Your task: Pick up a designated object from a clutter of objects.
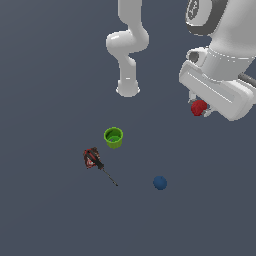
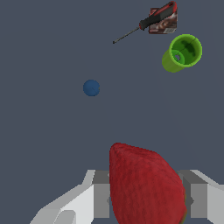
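Note:
The designated object, a red strawberry-like lump (image 1: 198,107) (image 2: 146,186), is clamped in my gripper (image 1: 200,109) (image 2: 146,201), which is shut on it and raised well above the floor at the exterior view's upper right. In the wrist view the lump fills the space between the grey fingers (image 2: 101,199). The rest of the clutter lies below on the floor: a green cup (image 1: 113,137) (image 2: 183,52), a blue ball (image 1: 160,183) (image 2: 91,88) and a dark red-black tool with a thin shaft (image 1: 95,161) (image 2: 155,21).
The white arm's base (image 1: 128,89) stands behind the green cup in the exterior view. The floor is a plain dark grey surface (image 1: 50,210).

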Available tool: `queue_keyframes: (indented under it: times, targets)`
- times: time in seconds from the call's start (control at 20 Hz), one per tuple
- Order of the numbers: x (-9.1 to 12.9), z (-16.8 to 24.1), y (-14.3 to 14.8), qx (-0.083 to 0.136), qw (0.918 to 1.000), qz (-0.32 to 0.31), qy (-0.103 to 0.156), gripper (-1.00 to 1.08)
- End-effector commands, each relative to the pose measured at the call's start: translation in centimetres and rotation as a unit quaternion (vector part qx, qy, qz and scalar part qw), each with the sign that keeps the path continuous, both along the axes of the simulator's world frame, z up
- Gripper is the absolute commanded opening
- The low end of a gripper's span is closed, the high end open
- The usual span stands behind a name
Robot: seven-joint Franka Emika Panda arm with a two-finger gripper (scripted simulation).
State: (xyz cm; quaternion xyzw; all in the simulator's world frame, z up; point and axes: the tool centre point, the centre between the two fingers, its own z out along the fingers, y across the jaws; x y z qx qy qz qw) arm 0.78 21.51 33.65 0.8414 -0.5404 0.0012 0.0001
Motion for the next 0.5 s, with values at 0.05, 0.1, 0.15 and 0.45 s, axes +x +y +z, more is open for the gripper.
queue_keyframes:
  times: [0.05,0.1,0.15,0.45]
  targets:
    - [-0.2,1.7,1.0,0.000,1.0000,0.000,0.001,-1.00]
    - [-0.2,2.0,1.2,0.000,1.0000,0.000,0.001,-1.00]
    - [-0.2,2.3,1.4,0.000,1.0000,0.000,0.001,-1.00]
    - [-0.2,3.0,1.9,0.001,1.0000,0.001,0.001,-1.00]
